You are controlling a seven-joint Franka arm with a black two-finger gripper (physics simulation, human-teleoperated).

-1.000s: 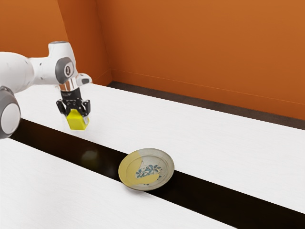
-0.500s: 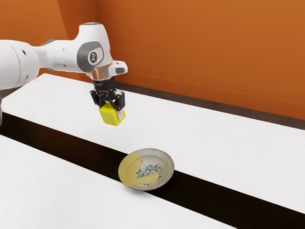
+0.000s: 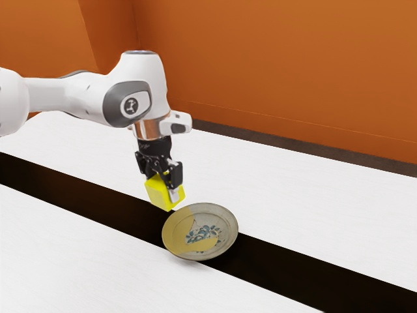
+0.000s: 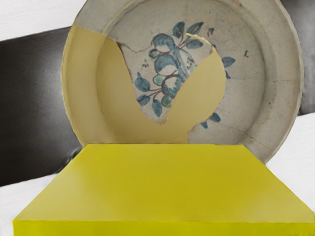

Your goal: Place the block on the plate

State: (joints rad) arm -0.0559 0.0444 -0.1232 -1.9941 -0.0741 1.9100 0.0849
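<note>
Pinched between 2 black fingers (image 3: 174, 177) of the gripper (image 3: 162, 185): the yellow block (image 3: 156, 194), held aloft near the rim of the plate (image 3: 228, 223), on the side toward the exterior view's left. Tilted in that view, with 1 lower corner pointing down toward the rim. Hard to tell from these angles how much height lies between block and plate.

Laid face up across the dark strip (image 3: 293, 264), with edges reaching over the white tabletop (image 3: 293, 195) on 2 sides: the round plate, painted at its center with blue leaves and fruit, patched in plain tan and marked by thin cracks. Pictured close in the wrist view, just beyond the block, with 2 flat yellow faces of the block overlapping part of the rim.

Stretched in from the exterior view's left, above the table: the white arm (image 3: 140, 78), with gray trim at the joint and a copper-toned band above the gripper, bent downward at the wrist. Set behind, past the far edge of the table: a dark brown floor (image 3: 260, 135) and orange walls (image 3: 273, 72), meeting at a corner.
</note>
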